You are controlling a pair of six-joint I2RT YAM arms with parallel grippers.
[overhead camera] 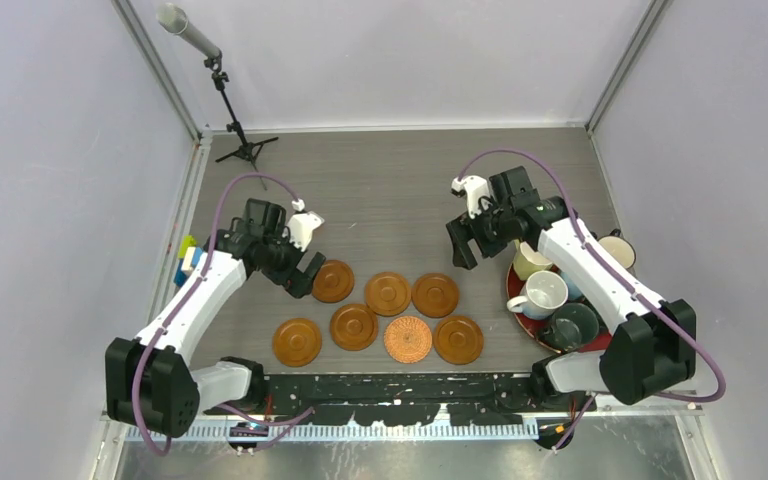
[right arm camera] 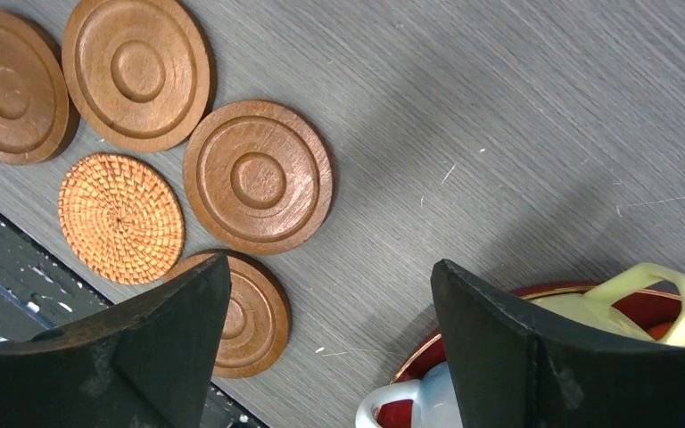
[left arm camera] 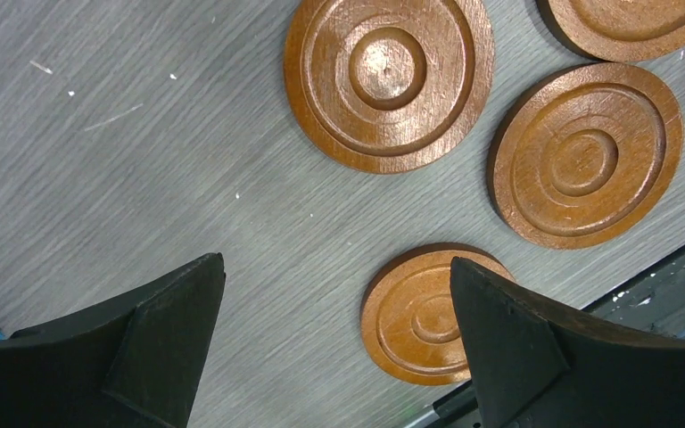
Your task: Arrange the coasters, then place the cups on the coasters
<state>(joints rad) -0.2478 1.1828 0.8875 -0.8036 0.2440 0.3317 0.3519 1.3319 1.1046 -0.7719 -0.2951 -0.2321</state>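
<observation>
Several coasters lie in two staggered rows near the table's front. All are brown wood [overhead camera: 387,293] except one woven orange-brown coaster [overhead camera: 408,340]. The cups stand crowded on a red tray [overhead camera: 511,288] at the right, among them a pale yellow cup [overhead camera: 530,262], a white cup [overhead camera: 545,293] and a dark green cup [overhead camera: 572,325]; the right arm hides others. My left gripper [overhead camera: 305,275] [left arm camera: 336,261] hovers open and empty beside the leftmost back coaster [left arm camera: 389,80]. My right gripper [overhead camera: 465,250] [right arm camera: 330,262] hangs open and empty between the coasters [right arm camera: 258,176] and the yellow cup [right arm camera: 660,303].
A microphone stand [overhead camera: 222,90] occupies the back left corner. Coloured blocks [overhead camera: 188,262] sit at the table's left edge. A black rail [overhead camera: 400,385] runs along the near edge, close to the front row of coasters.
</observation>
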